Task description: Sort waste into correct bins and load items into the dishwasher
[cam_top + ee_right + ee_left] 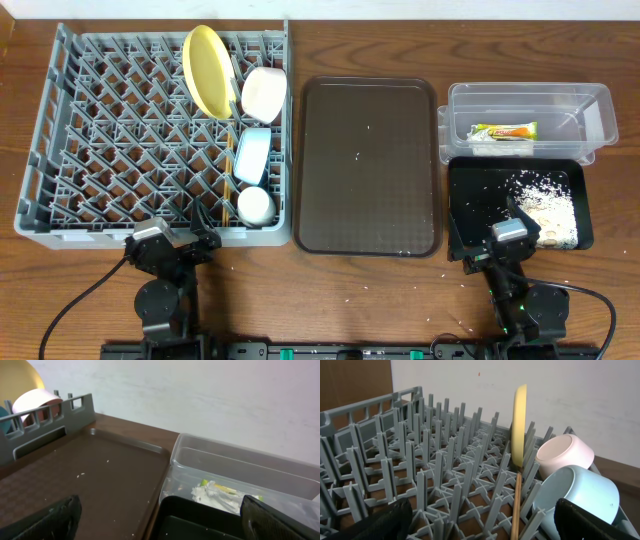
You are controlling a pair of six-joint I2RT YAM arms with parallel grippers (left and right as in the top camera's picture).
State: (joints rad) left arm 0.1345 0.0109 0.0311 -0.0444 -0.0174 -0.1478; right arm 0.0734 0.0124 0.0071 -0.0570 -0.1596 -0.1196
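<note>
The grey dish rack [90, 130] holds the upright yellow plate [208, 68], the white bowl [265, 93], the light blue bowl [251, 155], the white cup [255, 205] and the chopsticks [229, 172]. The snack wrapper [505, 130] lies in the clear container [590, 105]. Rice crumbs [548, 205] lie in the black tray [470, 195]. My left gripper [198, 240] is open and empty at the rack's near edge. My right gripper [497, 240] is open and empty at the black tray's near edge. The left wrist view shows the plate [520, 425], both bowls and a chopstick [516, 505].
The large brown serving tray [367, 165] lies between the rack and the bins, with a few crumbs on it. A few crumbs are scattered on the wooden table near the front. The right wrist view shows the brown tray [100, 475] and the clear container [240, 462].
</note>
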